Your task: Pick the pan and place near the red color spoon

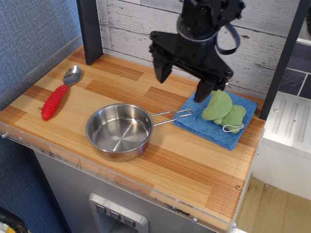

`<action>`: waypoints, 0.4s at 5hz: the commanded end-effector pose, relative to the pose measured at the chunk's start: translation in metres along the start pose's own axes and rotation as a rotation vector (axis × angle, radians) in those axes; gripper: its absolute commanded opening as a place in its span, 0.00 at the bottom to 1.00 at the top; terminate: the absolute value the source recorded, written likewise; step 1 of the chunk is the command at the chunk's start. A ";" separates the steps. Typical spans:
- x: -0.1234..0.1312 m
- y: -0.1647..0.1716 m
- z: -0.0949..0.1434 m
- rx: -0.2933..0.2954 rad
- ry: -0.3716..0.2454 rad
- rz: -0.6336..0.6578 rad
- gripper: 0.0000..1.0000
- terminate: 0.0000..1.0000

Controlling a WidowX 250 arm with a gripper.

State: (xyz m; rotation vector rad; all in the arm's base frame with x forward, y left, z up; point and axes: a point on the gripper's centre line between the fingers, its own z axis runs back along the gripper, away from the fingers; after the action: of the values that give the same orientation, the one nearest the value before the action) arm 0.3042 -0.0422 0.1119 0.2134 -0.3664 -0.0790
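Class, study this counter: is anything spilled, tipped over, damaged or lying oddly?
Nothing stands out. The pan sits upright and empty, the red color spoon lies flat near the left edge, and the green soft toy rests on the blue cloth. The hand hangs open above the counter, holding nothing.

Pan (118, 131) set near front edge of counter (194, 170), handle pointed right toward cloth (216, 124). Spoon (59, 93) laid well left of pan, near wall. Plush toy (222, 110) laid on cloth at right. Gripper (183, 81) held above, behind pan handle.
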 end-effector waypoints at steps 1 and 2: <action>-0.032 0.002 -0.008 0.077 0.026 -0.078 1.00 0.00; -0.038 -0.006 -0.032 0.048 0.069 -0.105 1.00 0.00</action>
State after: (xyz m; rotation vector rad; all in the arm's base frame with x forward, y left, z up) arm 0.2768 -0.0392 0.0558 0.2886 -0.2523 -0.1780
